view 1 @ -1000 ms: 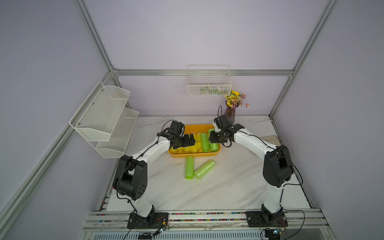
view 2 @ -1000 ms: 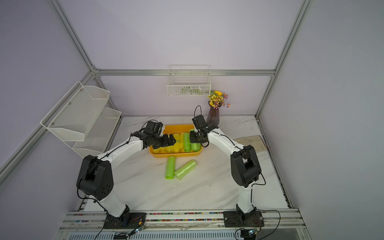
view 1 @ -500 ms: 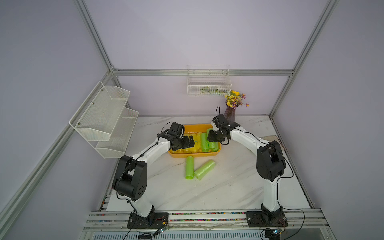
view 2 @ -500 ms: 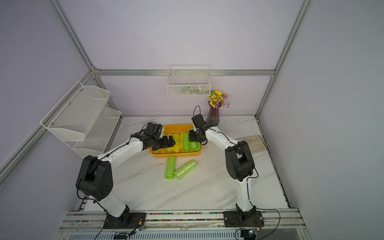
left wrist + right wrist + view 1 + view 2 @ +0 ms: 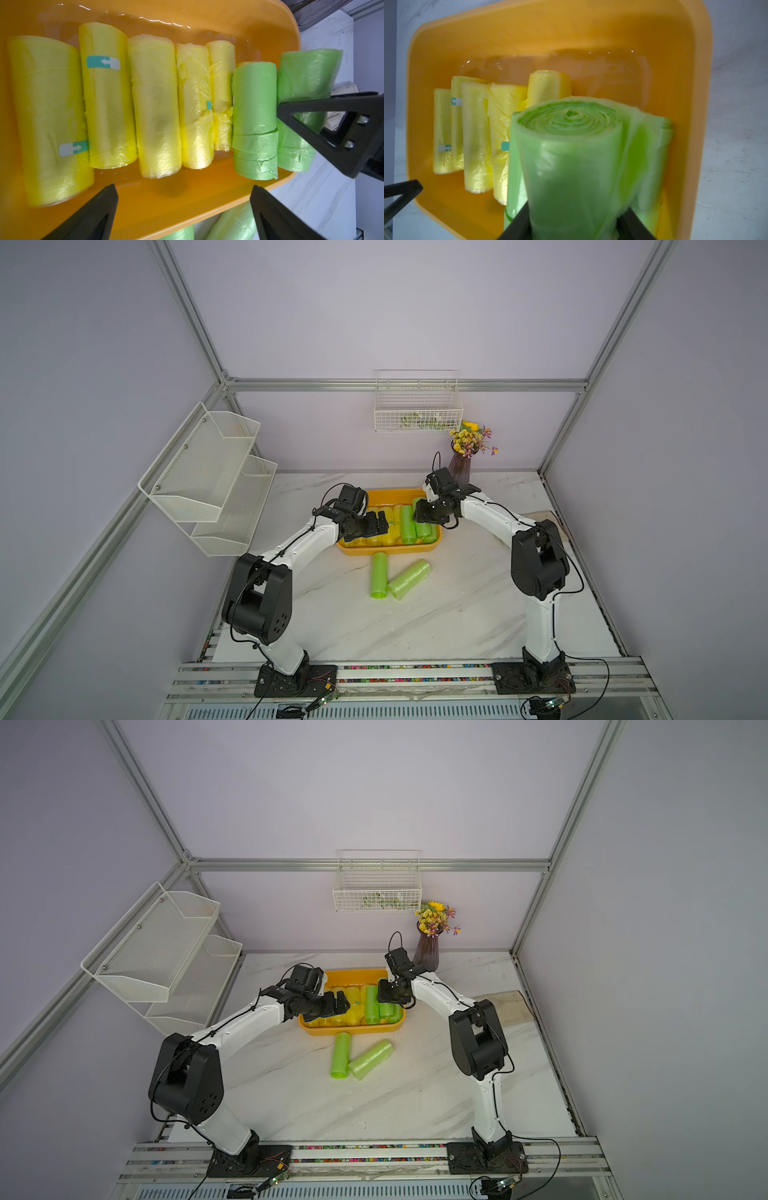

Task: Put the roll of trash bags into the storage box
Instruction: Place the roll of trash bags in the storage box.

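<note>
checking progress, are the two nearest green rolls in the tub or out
Out: both green rolls lie on the table in front of the orange storage box.

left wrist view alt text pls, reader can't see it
An orange-yellow storage box holds five yellow trash bag rolls side by side, with a green roll next to them. The right gripper is at a second green roll at the box's end, and the left gripper hangs open in the foreground. Two more green rolls show on the marble table outside.
</note>
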### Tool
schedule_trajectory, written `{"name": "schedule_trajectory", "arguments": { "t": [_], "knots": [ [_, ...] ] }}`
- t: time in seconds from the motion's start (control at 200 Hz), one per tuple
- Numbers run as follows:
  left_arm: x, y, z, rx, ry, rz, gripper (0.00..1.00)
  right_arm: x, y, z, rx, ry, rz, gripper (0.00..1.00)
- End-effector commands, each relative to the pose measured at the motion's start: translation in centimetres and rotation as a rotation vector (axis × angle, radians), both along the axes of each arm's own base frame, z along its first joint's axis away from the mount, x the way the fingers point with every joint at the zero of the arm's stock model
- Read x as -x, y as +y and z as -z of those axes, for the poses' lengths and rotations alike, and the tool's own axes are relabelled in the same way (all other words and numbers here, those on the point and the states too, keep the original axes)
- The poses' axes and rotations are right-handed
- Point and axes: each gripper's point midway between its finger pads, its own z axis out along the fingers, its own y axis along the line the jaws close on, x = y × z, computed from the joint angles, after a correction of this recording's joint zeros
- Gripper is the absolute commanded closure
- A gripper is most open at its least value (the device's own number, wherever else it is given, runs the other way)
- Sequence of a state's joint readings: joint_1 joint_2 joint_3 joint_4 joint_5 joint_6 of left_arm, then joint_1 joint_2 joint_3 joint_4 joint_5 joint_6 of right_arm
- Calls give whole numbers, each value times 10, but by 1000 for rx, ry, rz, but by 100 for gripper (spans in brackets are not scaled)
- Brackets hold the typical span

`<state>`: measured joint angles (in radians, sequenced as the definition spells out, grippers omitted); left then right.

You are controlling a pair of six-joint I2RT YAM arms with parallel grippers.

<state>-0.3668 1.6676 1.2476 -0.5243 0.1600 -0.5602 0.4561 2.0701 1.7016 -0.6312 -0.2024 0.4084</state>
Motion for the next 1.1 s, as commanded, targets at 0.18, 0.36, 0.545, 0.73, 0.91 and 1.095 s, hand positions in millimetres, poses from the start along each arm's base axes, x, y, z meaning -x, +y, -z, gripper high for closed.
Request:
{"name": "schedule_trajectory", "arguments": {
  "t": [0.18, 0.36, 0.545, 0.73, 0.91, 1.095],
  "knots": [
    [-3, 3, -21, 21, -59, -15, 0, 0, -7, -17, 4, -37, 11, 36],
    [-1, 4, -18, 22, -49, -21, 0, 2, -19, -33, 28, -69, 20, 30],
    [-1, 3, -17, 27, -45, -19, 0, 5, -21, -41, 28, -79, 18, 30],
    [0, 1, -15, 35, -35, -16, 0, 11, -12, -22, -2, -27, -15, 43],
    [3, 2, -13, 35, -30, -17, 0, 20, -11, -6, -11, 10, -30, 50],
    [8, 2, -10, 36, -16, -18, 0, 27, -9, -2, -19, 24, -57, 54]
  ]
}}
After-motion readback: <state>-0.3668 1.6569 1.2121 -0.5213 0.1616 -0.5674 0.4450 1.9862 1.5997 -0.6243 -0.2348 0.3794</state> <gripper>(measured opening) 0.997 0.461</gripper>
